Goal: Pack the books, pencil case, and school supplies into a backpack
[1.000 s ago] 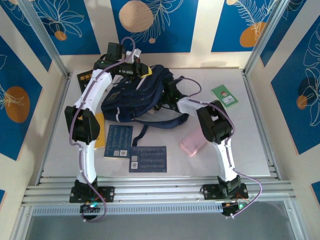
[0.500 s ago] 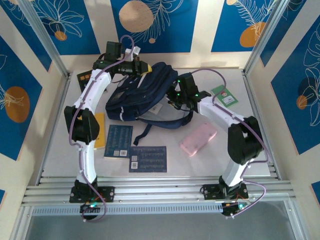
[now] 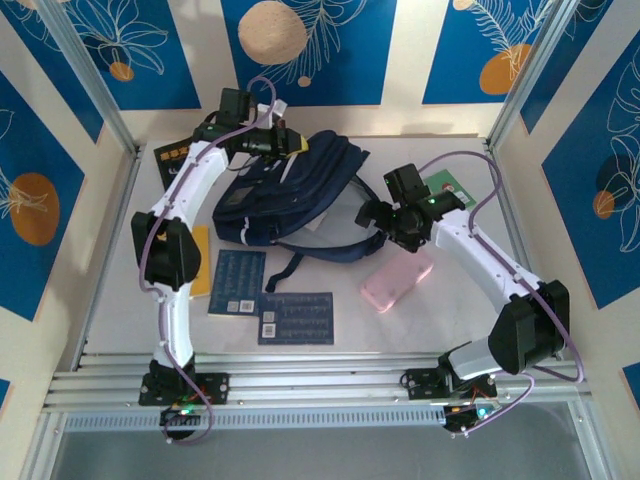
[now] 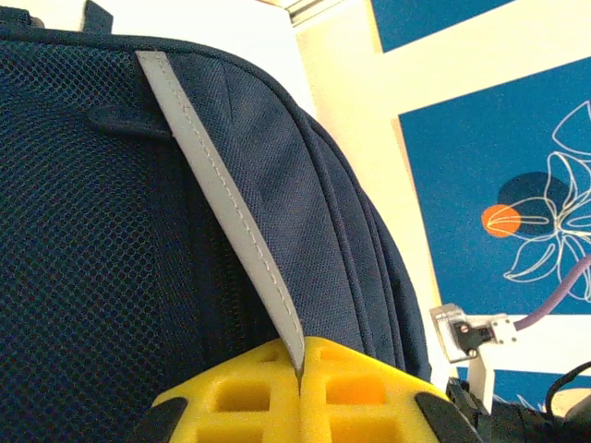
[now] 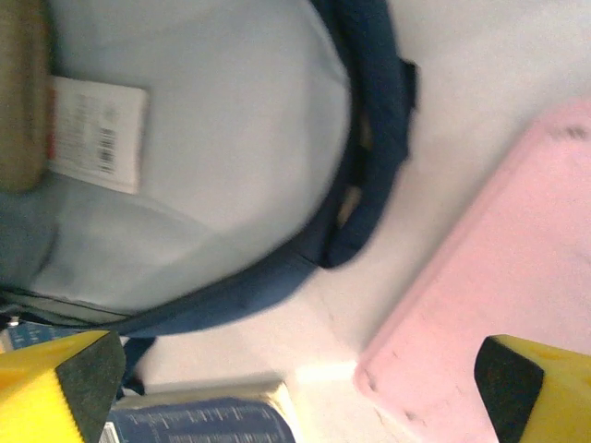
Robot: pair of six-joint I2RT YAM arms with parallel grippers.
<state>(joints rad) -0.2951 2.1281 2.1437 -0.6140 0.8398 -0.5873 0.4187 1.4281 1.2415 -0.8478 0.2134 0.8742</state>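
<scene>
Jaws on R arm [image 3: 480, 255] now spread wide, swung back to edge of backpack [image 3: 290, 190] mouth, near pink pencil case [image 3: 397, 281] on counter [image 3: 400, 335]; L jaws pinch backpack's pale stripe [image 4: 231, 212], so prob. case pick next.

Top view: high, behind the near edge, looking down on the whole counter [image 3: 380, 335]. Left wrist: very close on the backpack [image 4: 92, 231], facing along its pale stripe [image 4: 235, 231]. Right wrist: close, looking down at backpack lining and pencil case [image 5: 499, 258]. Top view shares both.
</scene>
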